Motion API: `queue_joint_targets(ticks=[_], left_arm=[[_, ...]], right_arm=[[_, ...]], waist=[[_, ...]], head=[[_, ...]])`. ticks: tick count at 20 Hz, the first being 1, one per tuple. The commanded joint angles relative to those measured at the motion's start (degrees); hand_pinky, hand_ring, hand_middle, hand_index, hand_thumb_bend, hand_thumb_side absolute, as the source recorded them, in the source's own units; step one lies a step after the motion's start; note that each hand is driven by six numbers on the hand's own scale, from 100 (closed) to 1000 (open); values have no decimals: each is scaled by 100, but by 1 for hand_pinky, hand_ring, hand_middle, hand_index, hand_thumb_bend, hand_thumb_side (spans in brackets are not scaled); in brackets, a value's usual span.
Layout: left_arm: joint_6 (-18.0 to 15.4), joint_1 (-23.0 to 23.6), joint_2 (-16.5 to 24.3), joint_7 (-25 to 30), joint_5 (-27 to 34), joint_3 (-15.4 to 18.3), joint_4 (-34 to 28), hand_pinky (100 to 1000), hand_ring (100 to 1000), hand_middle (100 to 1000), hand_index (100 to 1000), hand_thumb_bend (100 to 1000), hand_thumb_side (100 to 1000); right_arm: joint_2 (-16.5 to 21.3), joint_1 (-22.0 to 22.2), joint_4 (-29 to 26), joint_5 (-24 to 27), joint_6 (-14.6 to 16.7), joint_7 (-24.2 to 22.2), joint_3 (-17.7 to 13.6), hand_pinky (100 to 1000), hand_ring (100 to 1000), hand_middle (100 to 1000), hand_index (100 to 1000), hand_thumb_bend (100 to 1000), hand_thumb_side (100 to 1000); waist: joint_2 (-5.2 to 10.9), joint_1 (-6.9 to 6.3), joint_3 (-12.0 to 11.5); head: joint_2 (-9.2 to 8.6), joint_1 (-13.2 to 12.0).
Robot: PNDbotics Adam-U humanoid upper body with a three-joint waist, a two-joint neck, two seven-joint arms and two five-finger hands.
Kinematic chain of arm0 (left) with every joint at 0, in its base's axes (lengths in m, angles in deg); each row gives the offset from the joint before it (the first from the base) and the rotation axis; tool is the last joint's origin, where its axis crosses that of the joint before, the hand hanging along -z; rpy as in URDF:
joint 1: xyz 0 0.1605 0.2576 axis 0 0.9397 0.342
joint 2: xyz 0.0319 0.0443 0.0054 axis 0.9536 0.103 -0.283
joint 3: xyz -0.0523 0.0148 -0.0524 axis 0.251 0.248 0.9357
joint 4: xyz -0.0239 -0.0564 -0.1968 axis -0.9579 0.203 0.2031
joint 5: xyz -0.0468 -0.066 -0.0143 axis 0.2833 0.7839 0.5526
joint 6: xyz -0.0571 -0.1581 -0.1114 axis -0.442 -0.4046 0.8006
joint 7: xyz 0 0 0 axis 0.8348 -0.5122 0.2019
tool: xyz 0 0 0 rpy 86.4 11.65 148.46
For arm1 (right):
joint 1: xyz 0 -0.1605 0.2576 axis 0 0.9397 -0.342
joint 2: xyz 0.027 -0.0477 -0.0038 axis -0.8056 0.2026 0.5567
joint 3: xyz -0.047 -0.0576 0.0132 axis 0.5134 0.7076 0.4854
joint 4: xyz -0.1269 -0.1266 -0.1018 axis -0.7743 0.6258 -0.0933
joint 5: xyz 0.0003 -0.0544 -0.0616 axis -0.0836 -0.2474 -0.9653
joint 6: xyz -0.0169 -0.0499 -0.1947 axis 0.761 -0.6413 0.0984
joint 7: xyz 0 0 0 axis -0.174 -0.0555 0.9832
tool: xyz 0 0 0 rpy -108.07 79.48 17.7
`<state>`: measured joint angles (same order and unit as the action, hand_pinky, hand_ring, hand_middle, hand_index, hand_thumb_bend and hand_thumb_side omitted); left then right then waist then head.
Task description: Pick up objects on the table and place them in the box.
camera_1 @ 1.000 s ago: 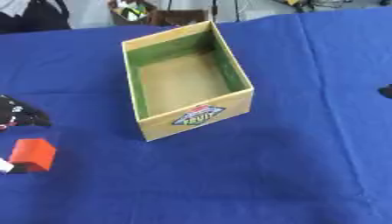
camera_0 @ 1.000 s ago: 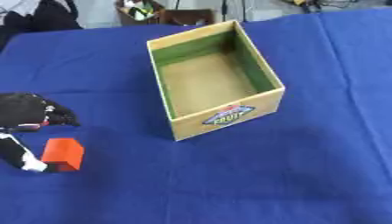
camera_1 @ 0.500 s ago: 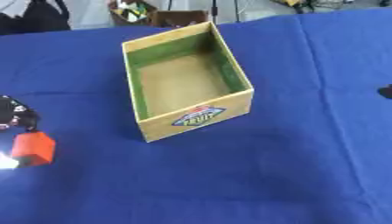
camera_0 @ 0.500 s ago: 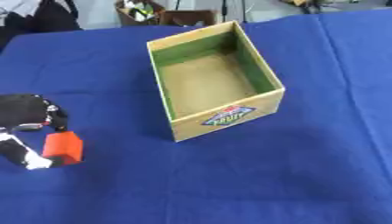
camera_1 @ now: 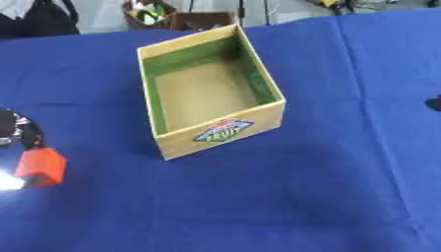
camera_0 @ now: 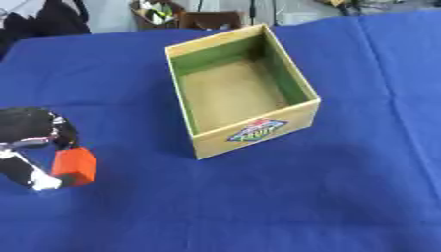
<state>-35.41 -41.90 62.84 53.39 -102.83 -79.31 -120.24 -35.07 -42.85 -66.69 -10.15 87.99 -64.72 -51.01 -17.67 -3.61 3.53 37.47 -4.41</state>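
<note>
The left hand [camera_0: 30, 142] is pinching an orange-red block [camera_0: 75, 166] between its fingers [camera_0: 26, 172] and thumb, holding it just over the blue tablecloth [camera_0: 258, 211] at the near left. The block is sitting at the fingertips, tilted slightly. Beyond the fingers and to their right, well apart from them, an open wooden box [camera_0: 255, 132] is standing on the cloth, its green-lined inside bare and its labelled end facing the viewer. Only a dark tip of the right hand [camera_1: 434, 104] is showing at the right edge; whether its fingers are spread or curled cannot be told.
</note>
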Motion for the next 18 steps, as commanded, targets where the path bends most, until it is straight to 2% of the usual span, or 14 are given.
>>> queue_joint_targets(ticks=[1,4,8,12,16,18], left_arm=[[147,-145,147,-98,258,203,-106,179,467,374,351,100,266],[304,-247,172,-277,379,321,-256,142,431,305,333,100,268],[477,-512,192,-522,407,455,-460,122,408,266,321,100,270],[616,-1219,65,-911,123,505,-472,115,393,251,305,100,275],[886,-2153,-458,-1483,-322,599,-62,116,381,239,301,100,301],[931,-2365,-605,-1715,-538,592,137,116,381,239,301,100,301]], right_arm=[[50,-11,-126,-10,-10,11,-40,766,627,510,715,100,745],[59,-6,-126,-10,-13,12,-42,766,627,510,716,100,746],[84,3,-126,-2,-7,27,-50,766,627,510,716,100,746],[121,8,-126,25,4,13,-28,766,627,510,716,100,746],[168,-49,-126,114,39,-22,25,765,626,511,716,100,746],[180,-69,-126,163,49,-44,32,765,626,511,716,100,746]], waist=[[102,-1,-11],[111,-8,-22],[130,-28,-15],[167,-63,42],[187,-89,181],[186,-95,213]], head=[[-40,-14],[-41,-20],[-55,-37],[-40,-97],[-41,-253],[-47,-286]])
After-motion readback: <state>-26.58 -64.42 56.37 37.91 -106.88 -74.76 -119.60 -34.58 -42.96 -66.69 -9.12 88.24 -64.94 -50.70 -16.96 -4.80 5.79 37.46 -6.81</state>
